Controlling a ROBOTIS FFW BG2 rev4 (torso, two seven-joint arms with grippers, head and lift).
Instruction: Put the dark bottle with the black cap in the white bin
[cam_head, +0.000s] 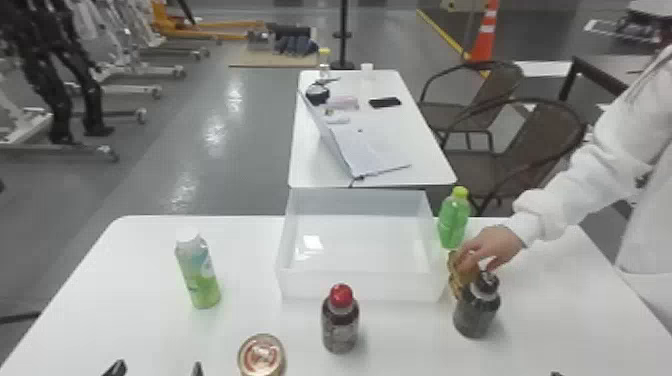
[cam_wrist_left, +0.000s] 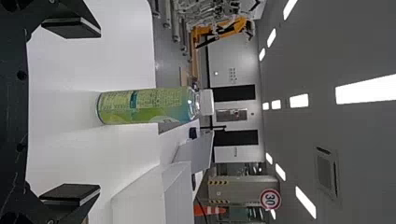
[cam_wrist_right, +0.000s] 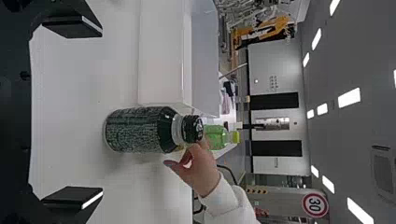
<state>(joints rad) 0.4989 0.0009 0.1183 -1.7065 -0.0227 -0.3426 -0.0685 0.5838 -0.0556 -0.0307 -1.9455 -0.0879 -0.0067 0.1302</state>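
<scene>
- Left gripper (cam_head: 156, 370), right gripper (cam_head: 556, 373): both spread, empty.
- One dark bottle (cam_head: 476, 312), at one white bin's (cam_head: 357, 286) four o'clock.
- Three other bottles (cam_head: 340, 325).
- One person's hand (cam_head: 492, 245).

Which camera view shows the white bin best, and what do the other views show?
The head view: it shows the white bin whole, with its floor and four walls. The left wrist view shows part of it, cut off by the picture's edge; the right wrist view shows a wall and corner, also cut off.

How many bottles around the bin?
4: green white-capped bottle left of the white bin; dark red-capped bottle in front; dark black-capped bottle and green yellow-capped bottle right.
</scene>
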